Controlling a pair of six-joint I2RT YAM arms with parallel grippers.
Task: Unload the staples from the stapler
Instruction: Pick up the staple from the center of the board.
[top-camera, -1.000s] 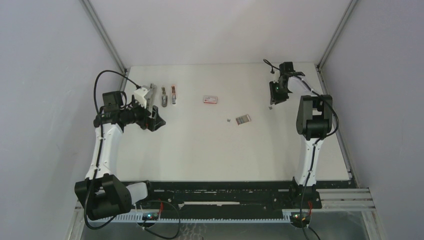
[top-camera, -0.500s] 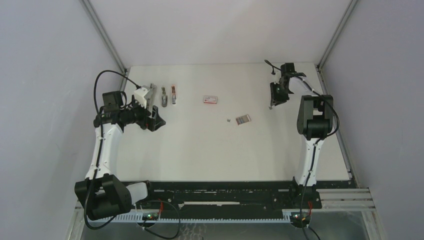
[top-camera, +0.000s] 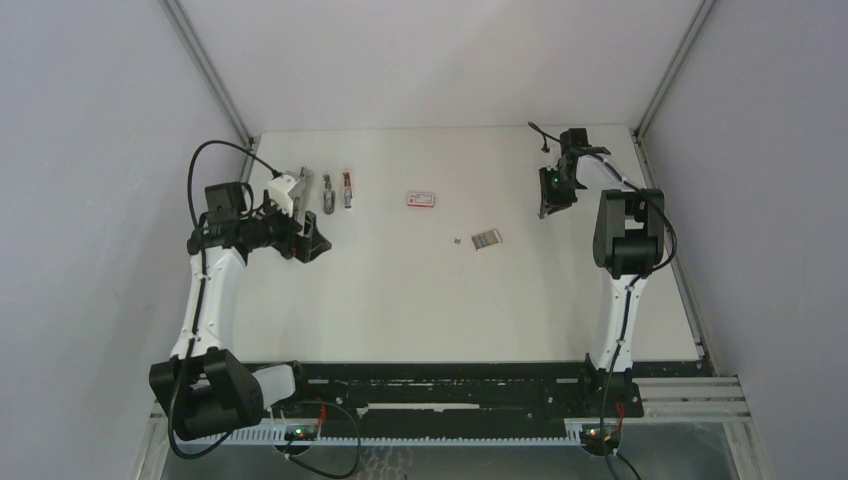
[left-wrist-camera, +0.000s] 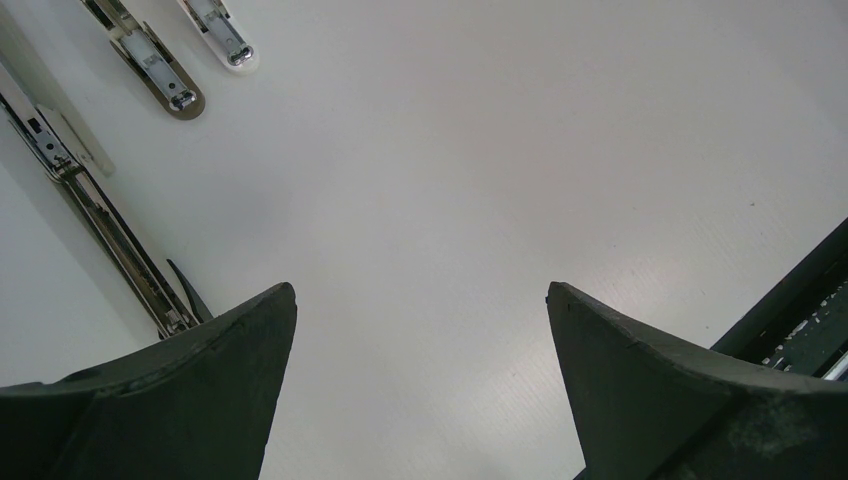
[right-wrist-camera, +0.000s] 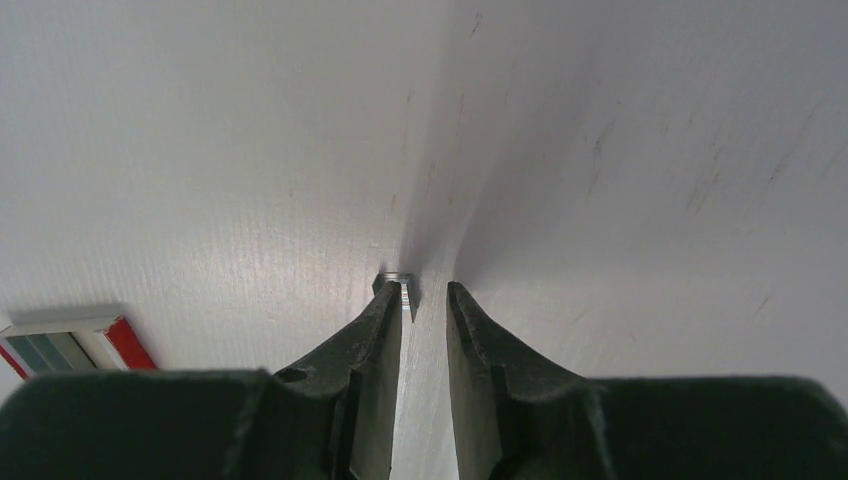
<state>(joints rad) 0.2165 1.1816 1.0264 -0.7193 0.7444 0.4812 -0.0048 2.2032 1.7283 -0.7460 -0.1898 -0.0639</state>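
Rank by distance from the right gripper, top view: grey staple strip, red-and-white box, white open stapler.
1. grey staple strip, just left of the right gripper, slightly nearer the bases.
2. red-and-white box, mid-table, farther left.
3. white open stapler, far left side.

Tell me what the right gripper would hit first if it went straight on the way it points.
Probably the small staple piece just ahead of the right gripper, with the white table directly behind it. How close they are is hard to judge.
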